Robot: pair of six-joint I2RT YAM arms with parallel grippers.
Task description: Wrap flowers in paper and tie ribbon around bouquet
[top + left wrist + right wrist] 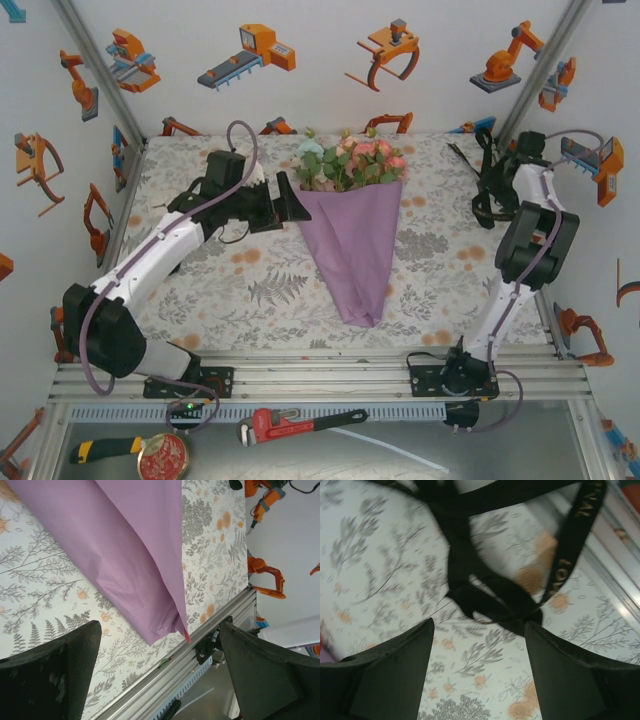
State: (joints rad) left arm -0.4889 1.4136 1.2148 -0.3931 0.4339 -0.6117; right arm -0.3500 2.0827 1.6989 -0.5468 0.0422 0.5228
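Observation:
The bouquet lies mid-table: a lilac-purple paper [350, 245] cone with its tip toward the near edge and the pink, cream and blue flowers [350, 160] at its far, wide end. My left gripper [290, 200] stands open just left of the cone's upper edge. In the left wrist view the paper [135, 555] lies beyond the fingertips of the left gripper [160, 675], with nothing between the jaws. The black ribbon [480, 212] lies bunched at the back right. My right gripper [492, 180] hovers over it, open. The ribbon [485, 595], gold-lettered, lies just past the right gripper [480, 670].
The floral table cover [250, 290] ends at an aluminium rail [320, 365] along the near edge. Below the rail lie a red pipe wrench [300, 425], a yellow-handled tool [105, 448] and a round red tin [163, 458]. White walls with robot stickers close in the sides and back.

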